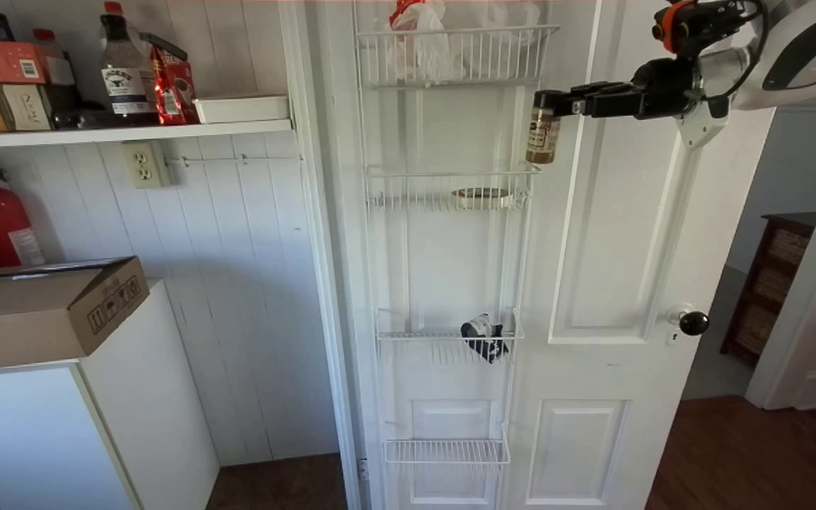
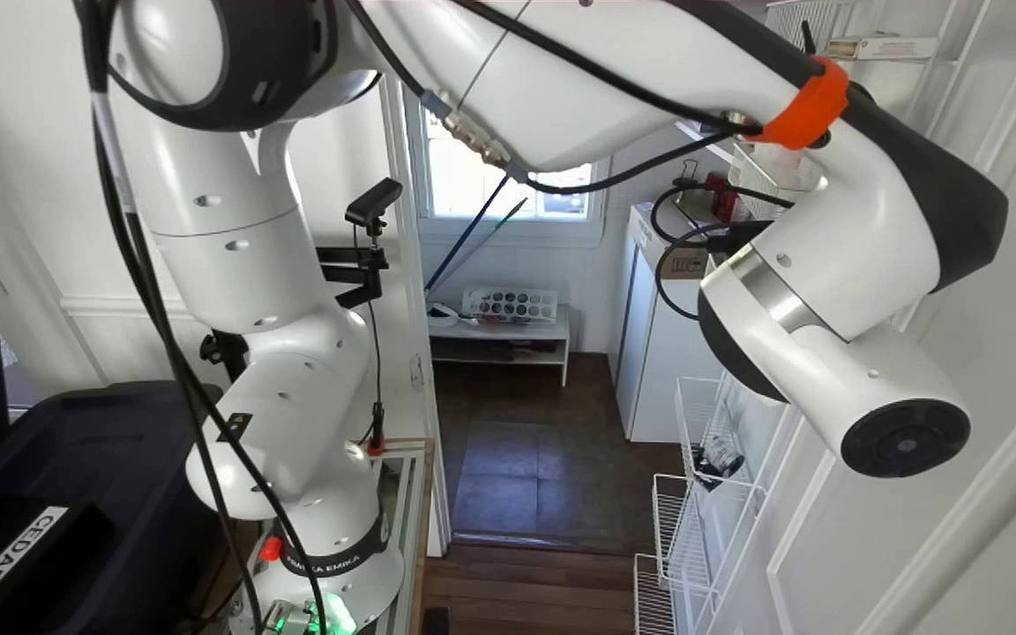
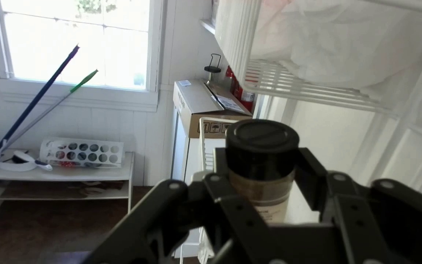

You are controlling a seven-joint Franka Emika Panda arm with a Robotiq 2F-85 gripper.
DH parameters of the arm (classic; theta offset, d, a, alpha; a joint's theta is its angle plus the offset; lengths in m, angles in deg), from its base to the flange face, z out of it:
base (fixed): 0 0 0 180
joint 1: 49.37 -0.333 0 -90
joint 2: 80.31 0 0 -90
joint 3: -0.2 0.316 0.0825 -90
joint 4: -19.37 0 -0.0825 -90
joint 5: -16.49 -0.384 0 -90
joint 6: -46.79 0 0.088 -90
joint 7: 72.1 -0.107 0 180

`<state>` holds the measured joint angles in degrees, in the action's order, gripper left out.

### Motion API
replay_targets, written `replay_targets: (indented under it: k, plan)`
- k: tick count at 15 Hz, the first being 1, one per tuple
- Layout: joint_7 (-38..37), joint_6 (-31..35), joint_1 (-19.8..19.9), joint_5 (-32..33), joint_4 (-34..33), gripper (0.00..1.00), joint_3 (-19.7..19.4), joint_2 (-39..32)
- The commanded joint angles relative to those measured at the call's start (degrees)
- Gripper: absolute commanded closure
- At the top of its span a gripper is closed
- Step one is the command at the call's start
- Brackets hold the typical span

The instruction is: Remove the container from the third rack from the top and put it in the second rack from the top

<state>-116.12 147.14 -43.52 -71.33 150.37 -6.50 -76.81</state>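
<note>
Our hand (image 3: 264,161) is clamped on the bottle (image 1: 543,131), lower than the plastic bag (image 3: 346,44); we judge removal done, while placing it in the second rack, which we cannot single out, remains

"CEDAR" on box (image 2: 58,549), "EMIKA" on arm (image 2: 596,123)

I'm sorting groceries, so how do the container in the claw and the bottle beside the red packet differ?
The container has a black cap; the bottle has a red one. The claw grips the container, while the bottle stands on the shelf. Both carry labels.
</note>
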Motion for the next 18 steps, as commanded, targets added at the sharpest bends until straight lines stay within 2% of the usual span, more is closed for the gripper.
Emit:
replay_targets:
  k: [1,5,9,14,18]
  plan:
    - [-4.5,-3.3,2.2,9.2,-1.3,0.76,-1.5,3.0]
    - [-6.1,-8.9,4.4,17.3,-4.4,0.76,-3.4,2.8]
    - [-8.4,-16.1,5.9,20.5,-6.5,0.76,-4.9,2.8]
    - [-15.0,-27.8,7.3,20.4,-9.5,0.76,-6.4,4.3]
    - [-19.7,-34.5,7.5,15.9,-10.1,0.76,-6.8,5.3]
